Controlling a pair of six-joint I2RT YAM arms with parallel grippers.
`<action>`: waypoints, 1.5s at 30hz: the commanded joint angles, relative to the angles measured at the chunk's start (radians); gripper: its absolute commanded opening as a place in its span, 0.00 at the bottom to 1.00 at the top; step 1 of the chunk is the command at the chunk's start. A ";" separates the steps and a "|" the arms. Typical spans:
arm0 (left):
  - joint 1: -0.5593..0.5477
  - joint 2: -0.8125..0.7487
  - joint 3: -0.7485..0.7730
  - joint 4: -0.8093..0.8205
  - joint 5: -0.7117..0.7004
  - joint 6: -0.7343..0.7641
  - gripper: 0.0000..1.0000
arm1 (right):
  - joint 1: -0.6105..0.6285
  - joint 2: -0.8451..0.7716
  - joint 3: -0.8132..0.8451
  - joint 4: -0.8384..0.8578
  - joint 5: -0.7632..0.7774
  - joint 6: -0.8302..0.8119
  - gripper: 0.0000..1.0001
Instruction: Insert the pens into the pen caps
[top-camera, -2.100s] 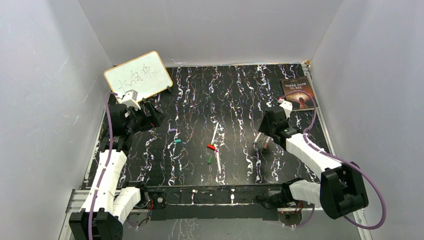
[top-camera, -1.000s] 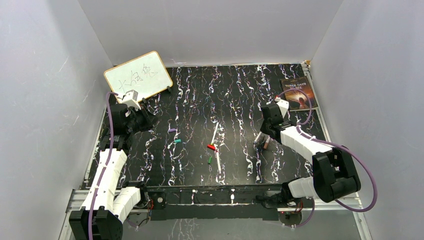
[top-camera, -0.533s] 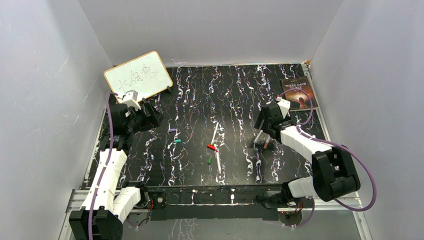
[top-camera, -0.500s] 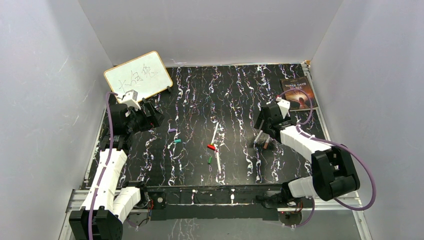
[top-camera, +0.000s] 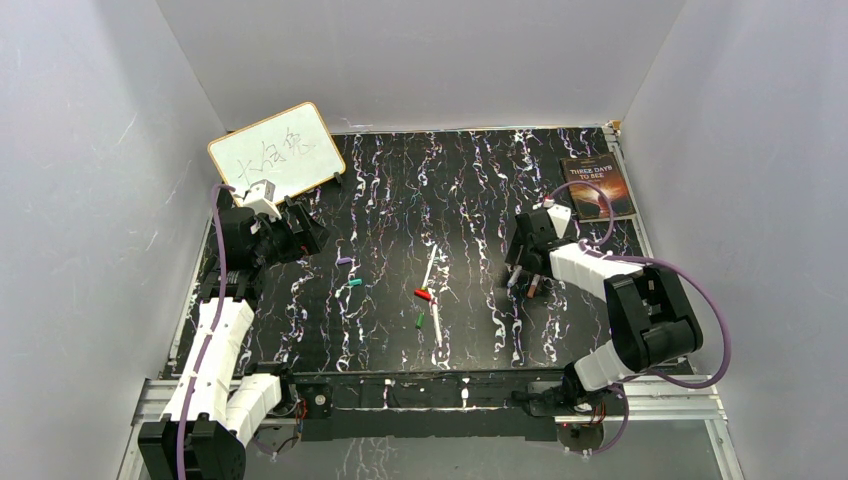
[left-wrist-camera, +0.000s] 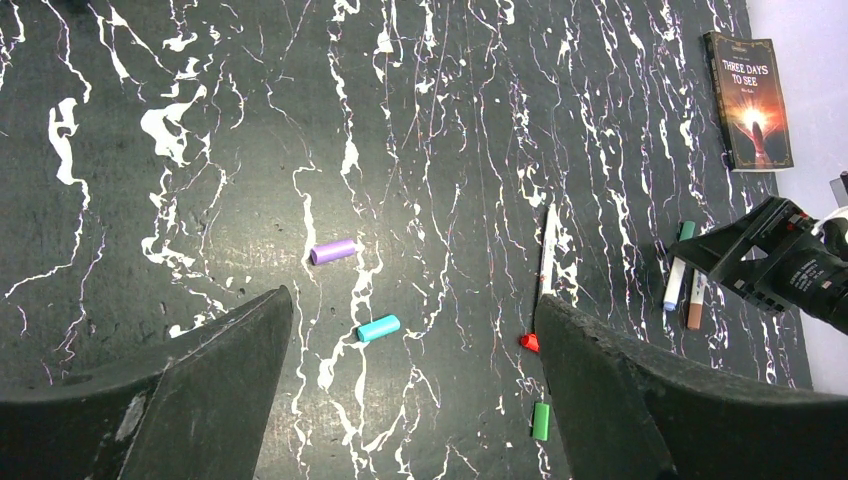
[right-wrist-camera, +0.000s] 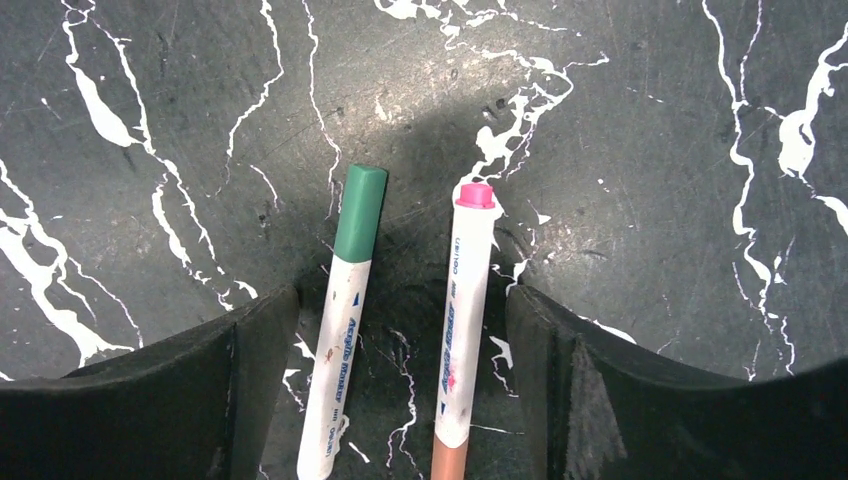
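On the black marbled table (top-camera: 400, 190), seen from above, lie four pens. Two are in the middle, one farther (top-camera: 431, 265) and one nearer (top-camera: 437, 327). The other two lie side by side under the right gripper (top-camera: 519, 274). Four loose caps are spread left of and among the middle pens: a purple cap (top-camera: 344, 261), a teal cap (top-camera: 354, 283), a red cap (top-camera: 422, 294) just beside the middle pens, and a green cap (top-camera: 420, 321). The left gripper (top-camera: 305, 232) hangs over the table's left side near a whiteboard (top-camera: 277, 150). A book (top-camera: 597, 187) lies at the far right.

In the left wrist view, the left gripper's fingers (left-wrist-camera: 180, 400) stand wide apart with nothing between them. All four caps show here, but only three pens. The spot where the nearer middle pen lies is covered by one finger.

In the right wrist view, the right gripper's fingers (right-wrist-camera: 250, 380) are spread and flank both pens. A green-ended pen (right-wrist-camera: 345, 310) lies on the left and a pink-tipped pen (right-wrist-camera: 462, 320) on the right, close together but not touching. The pink-tipped pen turns brownish lower down. The bottom edge of the view cuts off both pens. I cannot tell whether either finger touches a pen.
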 joint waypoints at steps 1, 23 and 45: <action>-0.005 -0.018 0.000 -0.011 0.002 0.003 0.90 | -0.006 0.018 0.039 0.034 0.011 0.005 0.70; -0.005 -0.033 -0.001 -0.022 0.008 0.001 0.90 | -0.253 -0.034 0.019 0.034 -0.073 -0.003 0.25; -0.014 -0.031 -0.016 0.013 0.020 -0.017 0.76 | -0.152 -0.252 0.000 0.048 -0.113 -0.017 0.56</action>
